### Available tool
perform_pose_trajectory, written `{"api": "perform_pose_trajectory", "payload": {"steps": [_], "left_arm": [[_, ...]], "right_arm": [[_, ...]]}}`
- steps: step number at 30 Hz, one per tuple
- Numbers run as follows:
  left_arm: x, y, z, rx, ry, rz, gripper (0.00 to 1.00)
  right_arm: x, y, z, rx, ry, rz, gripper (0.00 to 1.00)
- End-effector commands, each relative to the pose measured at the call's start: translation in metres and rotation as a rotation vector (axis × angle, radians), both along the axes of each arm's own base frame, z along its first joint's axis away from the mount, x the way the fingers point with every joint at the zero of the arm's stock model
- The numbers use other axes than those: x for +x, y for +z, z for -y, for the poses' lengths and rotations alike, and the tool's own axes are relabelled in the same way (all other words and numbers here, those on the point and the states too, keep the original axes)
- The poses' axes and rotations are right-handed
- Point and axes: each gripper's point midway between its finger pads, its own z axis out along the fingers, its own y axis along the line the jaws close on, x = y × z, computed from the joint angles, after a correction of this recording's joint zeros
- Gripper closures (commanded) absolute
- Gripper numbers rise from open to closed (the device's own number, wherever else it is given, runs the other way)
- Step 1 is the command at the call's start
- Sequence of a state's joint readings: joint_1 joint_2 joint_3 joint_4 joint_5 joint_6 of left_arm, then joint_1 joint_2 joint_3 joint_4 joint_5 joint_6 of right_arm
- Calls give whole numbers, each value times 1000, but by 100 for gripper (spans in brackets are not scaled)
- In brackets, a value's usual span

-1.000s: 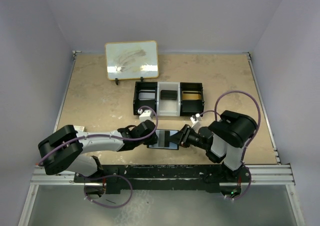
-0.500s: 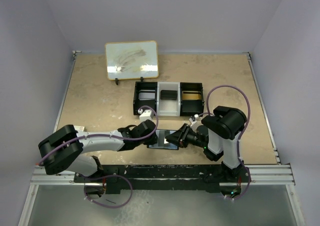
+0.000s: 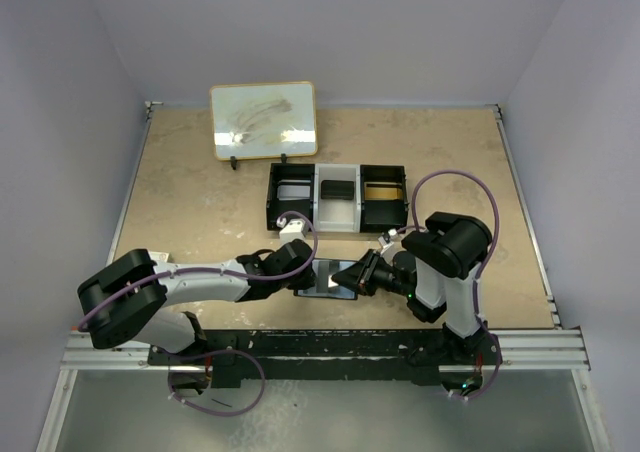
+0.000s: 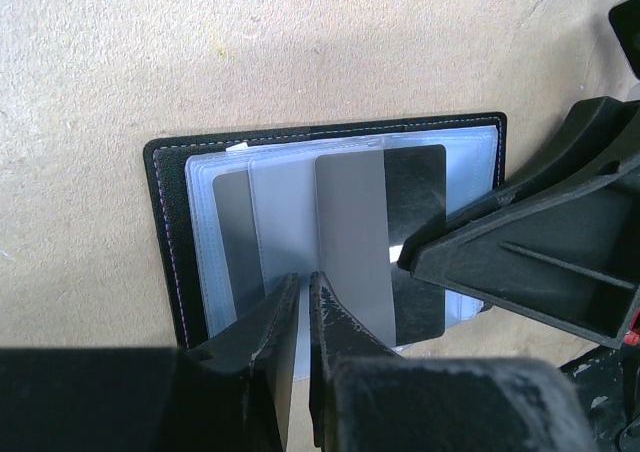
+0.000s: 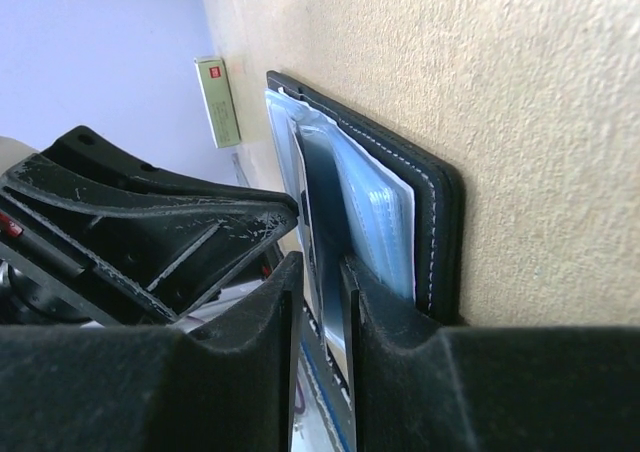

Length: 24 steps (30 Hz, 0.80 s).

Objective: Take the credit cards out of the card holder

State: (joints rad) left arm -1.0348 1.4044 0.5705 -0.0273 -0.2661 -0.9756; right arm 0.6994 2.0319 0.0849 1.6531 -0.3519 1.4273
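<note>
The black card holder (image 3: 330, 277) lies open on the table between my two grippers. In the left wrist view its clear sleeves hold a grey credit card (image 4: 350, 232) and a dark credit card (image 4: 415, 192); the dark one sticks out past the sleeve. My left gripper (image 3: 303, 275) is shut, its tips (image 4: 303, 280) pressing down on the sleeves at the holder's (image 4: 165, 232) near edge. My right gripper (image 3: 362, 272) comes in from the other side. Its fingers (image 5: 320, 272) are part open around the edge of the dark card (image 5: 322, 192), just off the holder's black cover (image 5: 445, 232).
A black-and-white three-compartment tray (image 3: 270, 197) stands just behind the grippers. A small whiteboard (image 3: 264, 120) on a stand is at the back left. The table's front rail runs close below the holder.
My right arm has shifted a little at the holder's edge, and its jaws have narrowed around the dark card. The left gripper and the holder have stayed put.
</note>
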Motion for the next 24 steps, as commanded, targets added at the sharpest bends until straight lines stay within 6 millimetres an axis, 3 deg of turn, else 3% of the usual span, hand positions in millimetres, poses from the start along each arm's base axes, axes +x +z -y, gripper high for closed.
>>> {"api": "perform_pose_trajectory", "payload": {"steps": [1, 11, 24], "left_arm": [[-9, -18, -19, 118, -23, -34, 93], [-8, -17, -19, 120, -22, -33, 93], [-8, -17, -19, 120, -22, -32, 94]], "right_arm": [[-2, 27, 4, 22, 25, 243, 80], [10, 23, 2, -71, 30, 277, 75], [6, 29, -8, 1, 67, 270, 76]]}}
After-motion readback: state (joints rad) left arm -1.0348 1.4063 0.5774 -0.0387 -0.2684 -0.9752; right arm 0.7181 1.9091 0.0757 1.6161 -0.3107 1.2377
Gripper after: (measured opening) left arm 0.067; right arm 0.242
